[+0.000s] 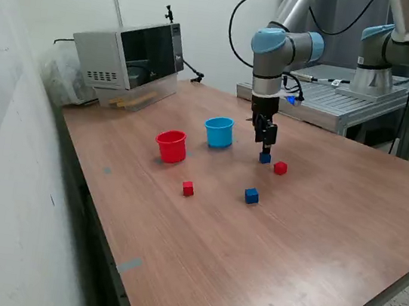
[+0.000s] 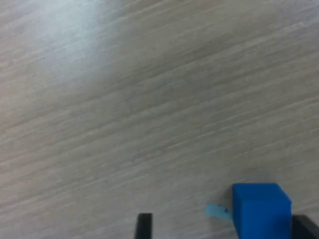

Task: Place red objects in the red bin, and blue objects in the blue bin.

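Reddish-brown wood grain covers the bench (image 1: 314,237), and the arm reaches straight down over its middle. The claw (image 1: 266,148) hangs just above a dark blue cube (image 1: 265,158), its tips close to the cube's top. In the wrist view this cube (image 2: 261,209) sits against one dark fingertip (image 2: 304,228) while the other fingertip (image 2: 144,226) stands well apart from it, so the claw is spread wide and has hold of nothing; whether that nearer tip actually touches the cube is hard to tell from the blur. A small pale blue scrap (image 2: 217,210) lies on the wood just beside the cube.

A red cube (image 1: 280,167) rests just beside the same blue cube, towards the exterior view's right. A second blue cube (image 1: 251,196) and a second red cube (image 1: 188,189) lie nearer the camera, apart from each other. The light blue cup (image 1: 219,132) stands upright near the claw, towards the exterior view's left, and the red cup (image 1: 171,147) stands upright further left. Both cups look empty from here. A microwave (image 1: 130,59) sits at the far corner of the bench.
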`<state>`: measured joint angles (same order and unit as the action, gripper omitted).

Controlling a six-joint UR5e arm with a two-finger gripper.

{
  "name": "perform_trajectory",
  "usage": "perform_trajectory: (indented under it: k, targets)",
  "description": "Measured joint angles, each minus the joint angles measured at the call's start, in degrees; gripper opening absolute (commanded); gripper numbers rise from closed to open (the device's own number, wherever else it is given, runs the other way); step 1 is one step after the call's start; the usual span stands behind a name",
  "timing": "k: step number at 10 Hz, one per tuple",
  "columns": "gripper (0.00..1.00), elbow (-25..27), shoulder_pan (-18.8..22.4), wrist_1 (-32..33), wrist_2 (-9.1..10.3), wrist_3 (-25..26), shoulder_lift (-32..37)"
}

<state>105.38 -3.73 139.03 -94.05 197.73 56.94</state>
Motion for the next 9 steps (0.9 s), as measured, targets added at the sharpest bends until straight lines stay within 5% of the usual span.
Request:
perform_trajectory:
  k: [9]
  targets:
    - [1.00, -0.2, 1.0, 0.2, 0.26, -0.3, 0.5]
